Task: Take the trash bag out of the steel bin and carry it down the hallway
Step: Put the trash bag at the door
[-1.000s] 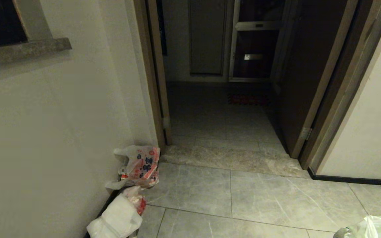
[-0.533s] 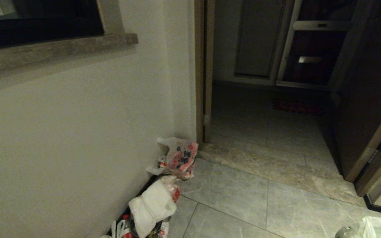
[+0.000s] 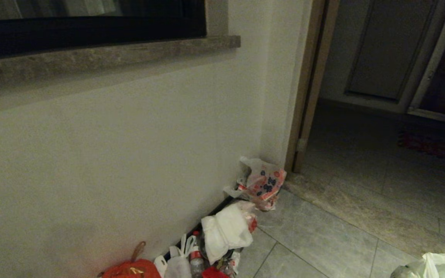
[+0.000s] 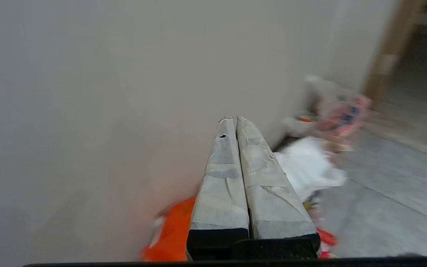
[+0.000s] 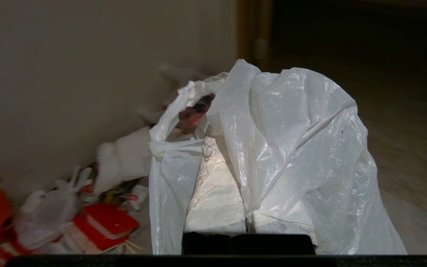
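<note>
dim indoor light | doorway (image 3: pixel 392 116) dark | wrist views motion-blurred

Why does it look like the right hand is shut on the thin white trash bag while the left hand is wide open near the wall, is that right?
Not quite. The left hand is shut and empty, fingers pressed together, as the left wrist view shows. The rest holds: the right hand is shut on the thin translucent white trash bag, with the off-white wall beside the left hand.

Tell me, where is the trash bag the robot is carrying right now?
The trash bag hangs draped over the shut right gripper. In the head view only its top peeks in at the lower right corner, above the grey floor tiles.
</note>
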